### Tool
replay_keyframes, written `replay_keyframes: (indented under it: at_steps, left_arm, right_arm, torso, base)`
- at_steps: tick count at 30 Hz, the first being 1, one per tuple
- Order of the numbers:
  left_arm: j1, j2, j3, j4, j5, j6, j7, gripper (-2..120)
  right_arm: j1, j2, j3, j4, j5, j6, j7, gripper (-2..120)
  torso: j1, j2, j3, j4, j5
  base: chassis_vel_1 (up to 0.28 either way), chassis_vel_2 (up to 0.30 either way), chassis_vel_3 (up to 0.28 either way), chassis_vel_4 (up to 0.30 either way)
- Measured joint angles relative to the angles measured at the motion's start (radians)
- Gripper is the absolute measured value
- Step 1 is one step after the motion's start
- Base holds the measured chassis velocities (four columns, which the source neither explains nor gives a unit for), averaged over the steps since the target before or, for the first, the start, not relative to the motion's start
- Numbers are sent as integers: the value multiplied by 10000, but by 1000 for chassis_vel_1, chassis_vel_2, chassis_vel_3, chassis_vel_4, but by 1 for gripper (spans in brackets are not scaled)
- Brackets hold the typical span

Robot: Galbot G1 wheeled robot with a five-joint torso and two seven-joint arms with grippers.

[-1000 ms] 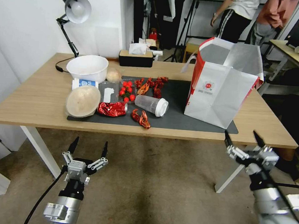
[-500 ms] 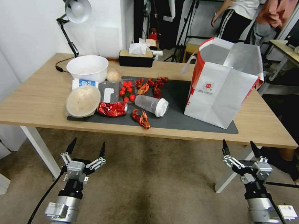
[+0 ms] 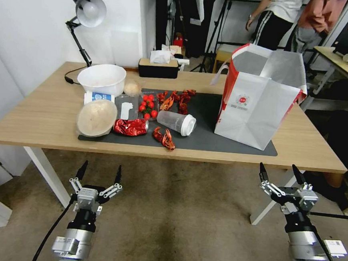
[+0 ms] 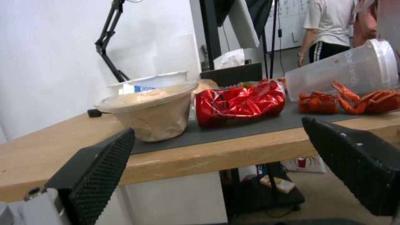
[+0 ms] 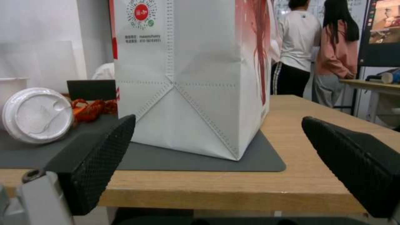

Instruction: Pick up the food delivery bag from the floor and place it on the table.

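Since the food delivery bag [image 3: 259, 107] already stands upright on the table [image 3: 38, 116], at the right end of the dark mat [image 3: 205, 143] in the centre-right of the head frame, I judge the placing done; I keep both arms low in front of the table's near edge, over the floor [image 3: 183, 219]. My left gripper [image 3: 99, 172] sits lower left of that frame, jaws wide and empty; my right gripper [image 3: 282, 173] sits lower right, just below the bag's corner, jaws equally wide and holding nothing, well apart from the bag. The right wrist view gives me what the head cannot: the bag's base [image 5: 183, 137] flat on the mat, one corner near the mat's edge; the left wrist view instead shows the crumpled red can [image 4: 239, 103] and a tan bowl [image 4: 152, 112].
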State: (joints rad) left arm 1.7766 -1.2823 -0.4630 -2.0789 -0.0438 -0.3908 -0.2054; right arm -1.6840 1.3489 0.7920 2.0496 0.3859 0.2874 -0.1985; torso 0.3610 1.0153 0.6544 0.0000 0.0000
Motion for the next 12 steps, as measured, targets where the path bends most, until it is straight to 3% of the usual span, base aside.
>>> replay_keyframes:
  at_steps: [12]
  left_arm:
    - [2, 1, 1, -1, 5, 0, 0, 100]
  right_arm:
    - [5, -8, 0, 9, 13, -11, 6, 100]
  torso:
    - [1, 0, 0, 0, 0]
  base:
    - [0, 0, 0, 0]
